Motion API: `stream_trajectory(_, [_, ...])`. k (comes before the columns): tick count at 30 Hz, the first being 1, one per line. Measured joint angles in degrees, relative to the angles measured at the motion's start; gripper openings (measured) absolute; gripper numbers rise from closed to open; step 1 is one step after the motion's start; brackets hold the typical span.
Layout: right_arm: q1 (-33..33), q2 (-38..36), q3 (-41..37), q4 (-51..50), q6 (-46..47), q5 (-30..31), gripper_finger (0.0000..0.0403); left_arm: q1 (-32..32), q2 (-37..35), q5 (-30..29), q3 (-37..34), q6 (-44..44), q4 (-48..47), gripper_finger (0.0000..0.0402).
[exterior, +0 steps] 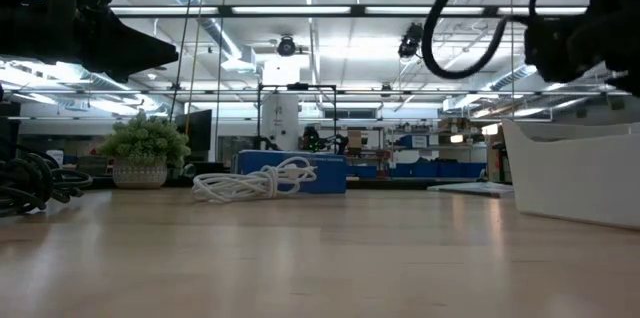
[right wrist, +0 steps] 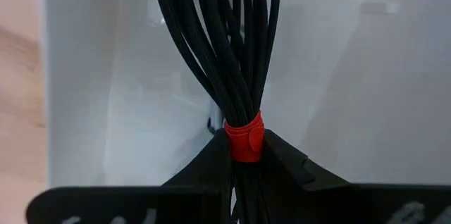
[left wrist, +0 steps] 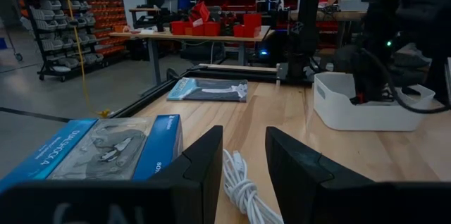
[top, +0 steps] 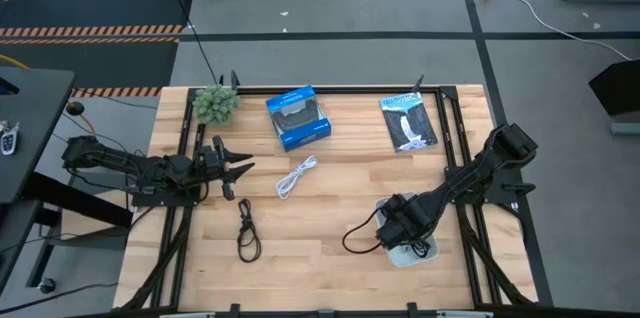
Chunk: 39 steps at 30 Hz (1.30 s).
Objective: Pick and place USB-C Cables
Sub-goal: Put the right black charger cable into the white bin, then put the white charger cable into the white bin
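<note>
Right claw [right wrist: 243,164] clenched on black cable [right wrist: 225,55] at red tie [right wrist: 243,136], over white bin [top: 412,250] (limp, light; tie is firmest grip). Left claw [top: 238,168] released beside white cable [top: 296,176], dark loop [top: 246,230] on desk [top: 330,228].

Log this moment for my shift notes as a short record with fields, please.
right end effector: shut on black cable at its red tie, over the white bin
left end effector: open, beside white cable
dark cable: on the table, untouched
blue box: far side of table
</note>
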Motion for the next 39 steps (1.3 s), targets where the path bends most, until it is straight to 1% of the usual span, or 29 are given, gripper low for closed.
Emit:
stream_trajectory(4, [0.0,-0.05,-4.51,7.1,1.3,0.0,0.0064,0.02,-0.01,0.0,0.01,0.0,0.0,0.0117])
stream_trajectory(7, [0.0,-0.28,-6.73,9.67,2.75,-0.11,0.0064,0.02,-0.02,0.0,0.01,-0.01,0.0,0.0117])
stream_trajectory(14, [-0.02,-0.1,-7.02,9.48,3.78,-0.18,0.0071,0.02,-0.02,0.0,0.0,0.0,0.0,0.0117])
stream_trajectory(22, [-0.08,0.09,-7.13,10.1,4.08,-0.43,0.0104,0.02,-0.01,0.0,0.0,0.0,0.0,0.0117])
stream_trajectory(25, [-0.55,-0.07,-7.07,10.06,3.22,-2.1,0.0118,0.02,-0.02,0.0,0.02,0.0,0.01,0.0117])
stream_trajectory(27, [-0.96,-0.07,-6.28,8.65,2.54,-3.47,0.0125,0.0,-0.02,0.0,0.02,0.0,0.02,0.0117])
stream_trajectory(32, [-2.19,-0.07,-2.28,3.28,0.52,-3.52,0.0133,0.01,-0.02,0.0,0.0,0.0,0.01,0.0117])
stream_trajectory(39, [-3.64,-0.13,4.75,-5.91,-1.99,-1.14,0.0133,0.02,-0.02,0.0,0.02,0.0,0.02,0.0117])
